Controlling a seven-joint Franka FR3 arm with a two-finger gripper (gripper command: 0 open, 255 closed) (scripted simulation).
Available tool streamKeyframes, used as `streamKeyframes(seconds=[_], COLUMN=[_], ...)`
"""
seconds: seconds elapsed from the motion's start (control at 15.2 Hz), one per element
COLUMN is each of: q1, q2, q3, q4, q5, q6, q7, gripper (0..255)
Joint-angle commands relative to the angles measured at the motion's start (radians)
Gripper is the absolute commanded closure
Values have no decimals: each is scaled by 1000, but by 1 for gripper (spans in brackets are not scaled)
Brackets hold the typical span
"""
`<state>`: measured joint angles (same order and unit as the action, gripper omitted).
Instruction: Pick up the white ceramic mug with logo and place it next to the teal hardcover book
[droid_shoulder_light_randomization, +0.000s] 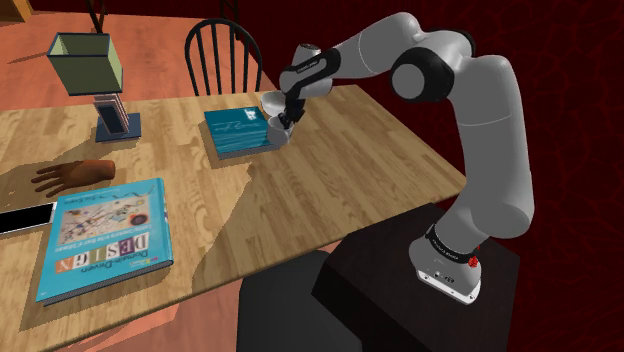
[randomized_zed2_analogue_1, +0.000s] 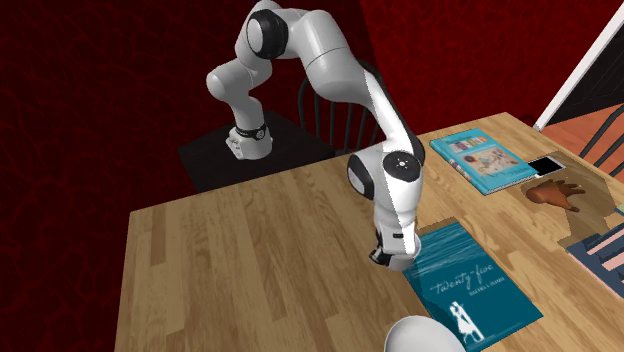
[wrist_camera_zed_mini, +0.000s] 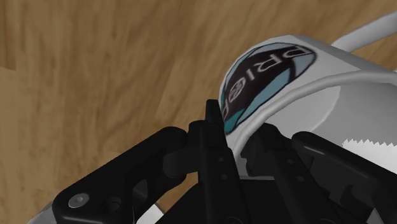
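Note:
A white mug (droid_shoulder_light_randomization: 274, 128) with a round teal and black logo sits at the edge of the teal book (droid_shoulder_light_randomization: 232, 130) that lies toward the shoulder view's right. My gripper (droid_shoulder_light_randomization: 288, 115) comes down on it from above. In the wrist view the gripper (wrist_camera_zed_mini: 238, 137) is shut on the mug (wrist_camera_zed_mini: 299, 70), clasping its rim wall with one finger outside by the logo and one inside. In the second exterior view the gripper (randomized_zed2_analogue_1: 383, 260) hangs low at a corner of the teal book (randomized_zed2_analogue_1: 470, 285), and the hand hides the mug.
On the wooden table (droid_shoulder_light_randomization: 330, 190) lie a large blue book (droid_shoulder_light_randomization: 100, 240), a wooden hand (droid_shoulder_light_randomization: 70, 175) and a phone (droid_shoulder_light_randomization: 25, 218); a lamp (droid_shoulder_light_randomization: 90, 70) stands at the back. A dark chair (droid_shoulder_light_randomization: 225, 50) stands behind the table. A white rounded shape (randomized_zed2_analogue_1: 420, 337) shows at the second exterior view's bottom edge.

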<state>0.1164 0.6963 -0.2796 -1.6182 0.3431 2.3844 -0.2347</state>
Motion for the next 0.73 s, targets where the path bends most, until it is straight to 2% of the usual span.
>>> streamKeyframes(seconds=[0.0, 0.4, 0.46, 0.66], q1=[3, 4, 4, 1], q2=[13, 13, 11, 14], q3=[7, 6, 6, 6], q4=[-6, -6, -6, -1], q5=[3, 4, 4, 4], q6=[6, 6, 4, 3], q7=[-1, -2, -2, -3], gripper=[255, 255, 0, 0])
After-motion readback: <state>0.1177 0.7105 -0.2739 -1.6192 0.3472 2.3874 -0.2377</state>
